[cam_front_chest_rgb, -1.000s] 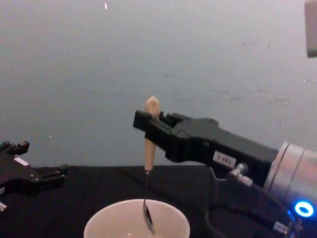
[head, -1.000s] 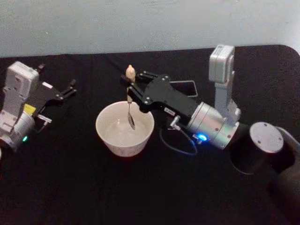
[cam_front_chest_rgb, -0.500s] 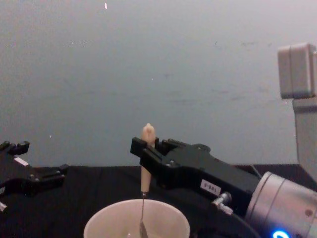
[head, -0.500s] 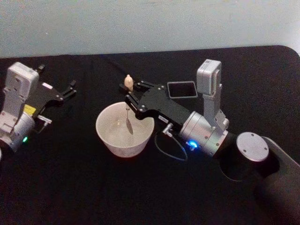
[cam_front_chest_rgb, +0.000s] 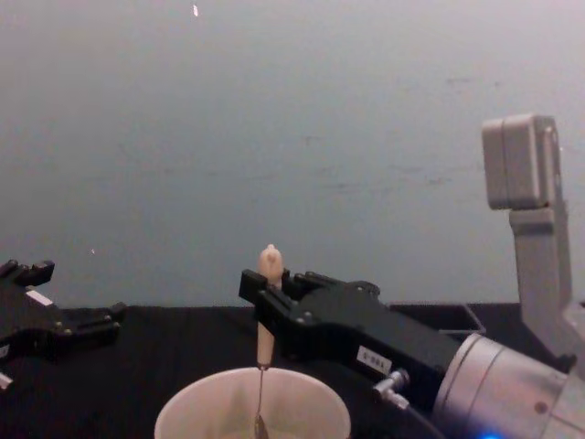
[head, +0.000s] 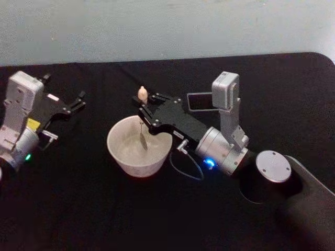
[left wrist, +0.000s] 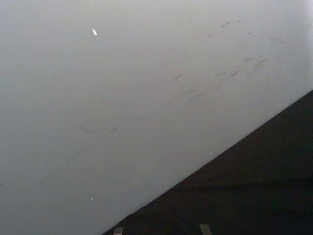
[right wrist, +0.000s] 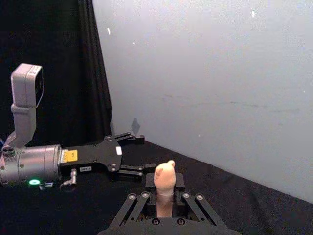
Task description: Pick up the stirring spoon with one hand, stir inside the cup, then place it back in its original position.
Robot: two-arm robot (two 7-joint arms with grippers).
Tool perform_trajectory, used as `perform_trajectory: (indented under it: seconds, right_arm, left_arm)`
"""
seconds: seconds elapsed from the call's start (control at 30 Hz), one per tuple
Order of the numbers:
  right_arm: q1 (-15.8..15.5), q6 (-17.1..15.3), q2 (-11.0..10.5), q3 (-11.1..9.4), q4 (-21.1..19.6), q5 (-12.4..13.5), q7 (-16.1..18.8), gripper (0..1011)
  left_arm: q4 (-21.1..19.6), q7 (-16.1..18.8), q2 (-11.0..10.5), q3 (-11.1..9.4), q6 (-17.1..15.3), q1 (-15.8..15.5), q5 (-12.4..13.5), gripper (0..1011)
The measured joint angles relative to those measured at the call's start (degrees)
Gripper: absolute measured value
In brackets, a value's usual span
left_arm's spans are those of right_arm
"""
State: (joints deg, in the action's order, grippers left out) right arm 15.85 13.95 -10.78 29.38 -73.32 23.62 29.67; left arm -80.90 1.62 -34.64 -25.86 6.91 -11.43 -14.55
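Since a second ago the right gripper [head: 145, 104] has come down and edged left, and the stirring spoon [cam_front_chest_rgb: 264, 334] has sunk with it, so that its small bowl now hangs deep inside the cup [head: 137, 157] rather than up near the rim.

Nearest on the black table [head: 104, 214] stands the cup, wide, round and cream-white, left of the middle. The spoon hangs upright over its far right part, the thin dark shaft dropping past the rim into the hollow; whether the tip touches the bottom cannot be told. Just behind the cup's far rim the right gripper is clenched on the pale wooden handle, its jaws pressed to either side below the knobby tip, which stands clear above them. The silver-grey arm runs back from there to the right and near.

Farther off, behind that arm, a dark grey square holder box [head: 200, 101] lies on the table. Well apart at the far left, the left gripper [head: 82, 100] rests low over the table, released, its fingers spread and holding nothing. A pale wall [head: 167, 26] closes the far side.
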Motion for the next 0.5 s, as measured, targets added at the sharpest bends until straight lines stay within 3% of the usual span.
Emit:
perform_trajectory:
  seconds: [0.5]
  right_arm:
    - [-1.1, -0.6, -0.9, -1.1, -1.4, -0.6, 0.6, 214]
  left_arm:
    - [0.0, 0.0, 0.0, 0.0, 0.0, 0.0, 0.0, 1001]
